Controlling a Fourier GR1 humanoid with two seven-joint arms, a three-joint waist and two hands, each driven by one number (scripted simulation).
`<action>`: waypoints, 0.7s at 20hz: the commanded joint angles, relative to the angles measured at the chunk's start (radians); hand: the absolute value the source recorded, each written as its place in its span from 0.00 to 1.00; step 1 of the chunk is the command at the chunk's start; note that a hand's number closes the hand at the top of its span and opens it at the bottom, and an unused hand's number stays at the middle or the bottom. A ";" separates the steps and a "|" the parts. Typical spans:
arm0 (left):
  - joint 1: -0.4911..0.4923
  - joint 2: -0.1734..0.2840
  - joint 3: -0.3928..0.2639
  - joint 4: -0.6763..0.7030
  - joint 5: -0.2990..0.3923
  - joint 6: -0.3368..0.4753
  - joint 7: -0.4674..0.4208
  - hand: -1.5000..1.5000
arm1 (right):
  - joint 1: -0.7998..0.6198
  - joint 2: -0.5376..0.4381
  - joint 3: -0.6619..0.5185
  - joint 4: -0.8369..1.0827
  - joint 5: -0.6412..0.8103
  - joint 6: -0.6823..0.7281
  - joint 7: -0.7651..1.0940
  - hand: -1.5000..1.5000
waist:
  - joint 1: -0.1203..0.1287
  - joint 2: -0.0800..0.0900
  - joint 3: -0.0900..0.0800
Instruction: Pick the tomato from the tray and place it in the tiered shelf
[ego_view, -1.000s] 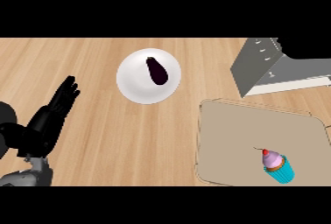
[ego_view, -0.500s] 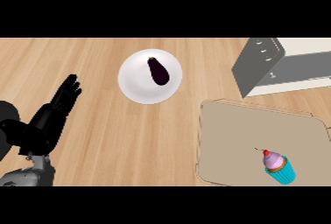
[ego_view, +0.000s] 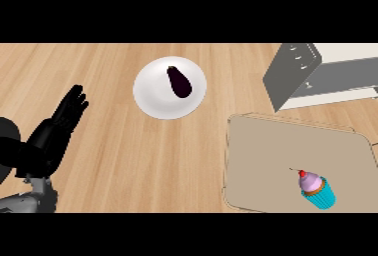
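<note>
No tomato shows anywhere in the head view. The beige tray lies at the lower right and carries only a cupcake with pink icing and a blue wrapper. The grey tiered shelf stands at the upper right, just beyond the tray's far edge. My left hand rests open at the left edge, fingers straight and pointing up, far from tray and shelf. My right hand is out of the picture.
A white plate with a dark purple eggplant on it sits on the wooden counter between my left hand and the shelf.
My right hand, earlier over the shelf, has moved out of view; the left hand has drifted a little leftwards and the shelf's outline has changed slightly. Nothing was taken hold of or let go.
</note>
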 joint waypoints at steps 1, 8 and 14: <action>-0.001 -0.017 -0.013 0.028 -0.010 0.005 -0.013 0.50 | -0.024 -0.030 0.054 0.096 0.016 0.086 -0.099 1.00 | 0.001 0.002 0.000; 0.014 0.016 0.029 -0.002 0.024 -0.025 0.008 0.50 | 0.058 0.009 0.051 0.149 0.037 0.071 -0.114 1.00 | -0.007 -0.003 0.000; -0.003 -0.022 -0.012 -0.028 -0.019 0.018 0.027 0.50 | 0.061 -0.016 -0.031 0.243 0.100 -0.119 -0.009 1.00 | 0.000 0.001 0.001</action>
